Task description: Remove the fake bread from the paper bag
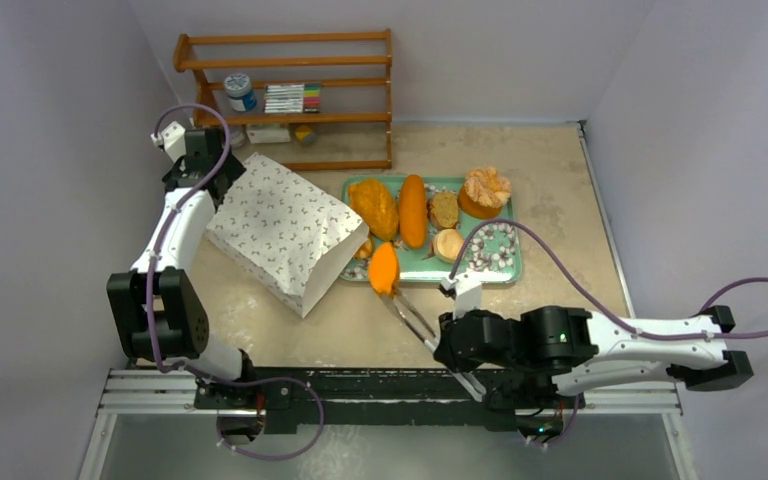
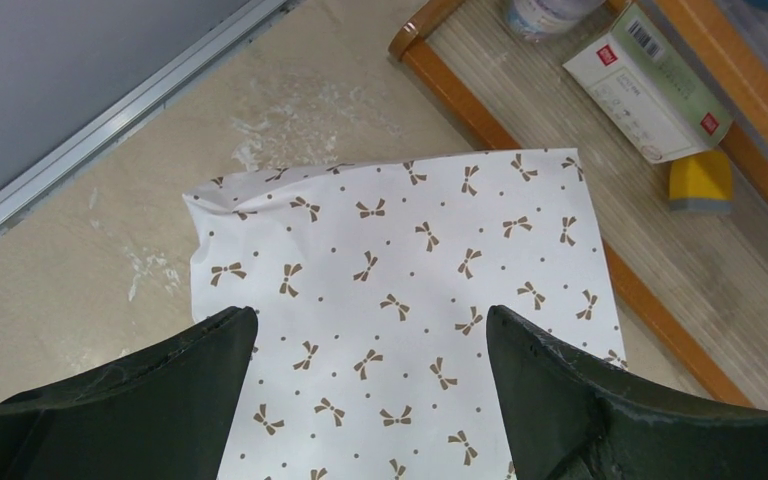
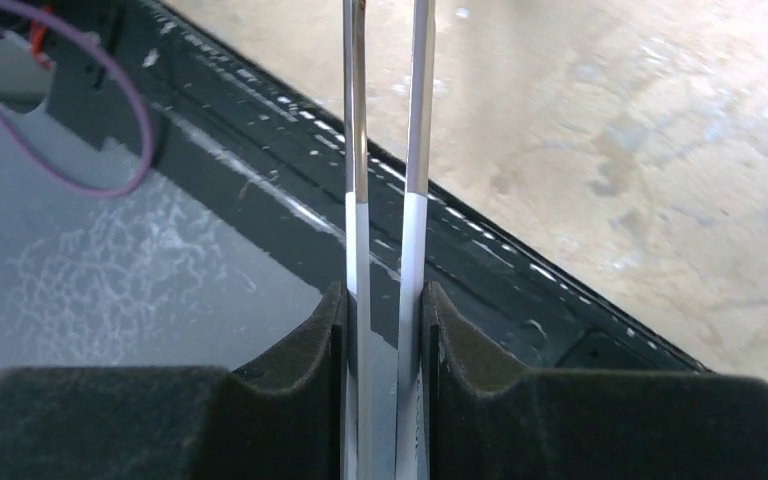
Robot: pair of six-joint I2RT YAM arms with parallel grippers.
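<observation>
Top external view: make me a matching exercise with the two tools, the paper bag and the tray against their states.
1 left tool
2 right tool
3 paper bag
4 green tray

A carries several breads
B shut on metal tongs
C open over the bag's closed end
D lying down, mouth facing the tray

Pairs: 1-C, 2-B, 3-D, 4-A

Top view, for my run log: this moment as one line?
left jaws: open over paper bag | right jaws: shut on tongs | tongs: gripping orange bread beside bag mouth | tray: other breads
</observation>
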